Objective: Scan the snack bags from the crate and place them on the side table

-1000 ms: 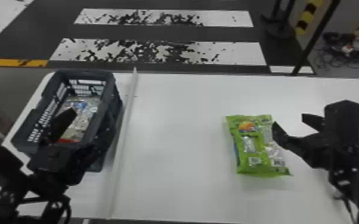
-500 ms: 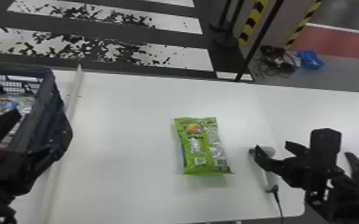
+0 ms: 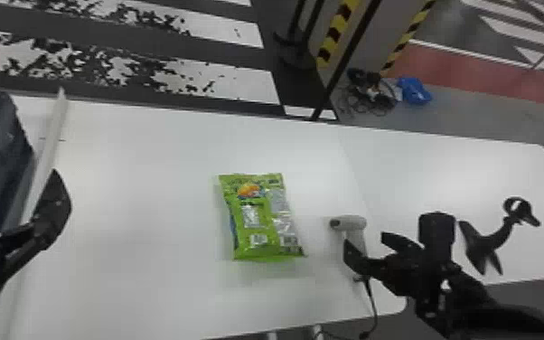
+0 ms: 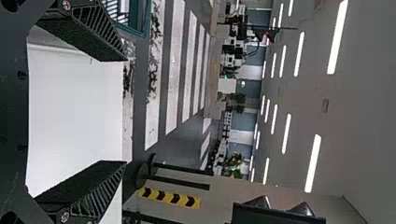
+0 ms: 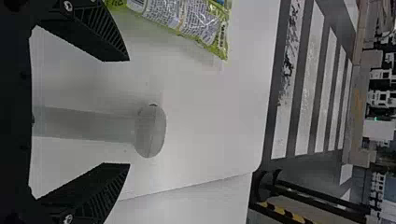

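The green bag (image 3: 262,217) lies longways, orange-picture end toward twelve o'clock. The left end effector (image 3: 13,174) and right end effector (image 3: 364,239) are wide open, empty.

Wide lane on the white table (image 3: 144,203), between pale rail (image 3: 52,135) at left and snack bag (image 3: 260,221). Dark crate (image 3: 11,140) walls off the far left. Narrower gap right of bag, then handheld scanner (image 3: 354,224), its cable (image 3: 371,300) trailing near. Room beyond bag and scanner, along the far side, toward the side table (image 3: 420,172).
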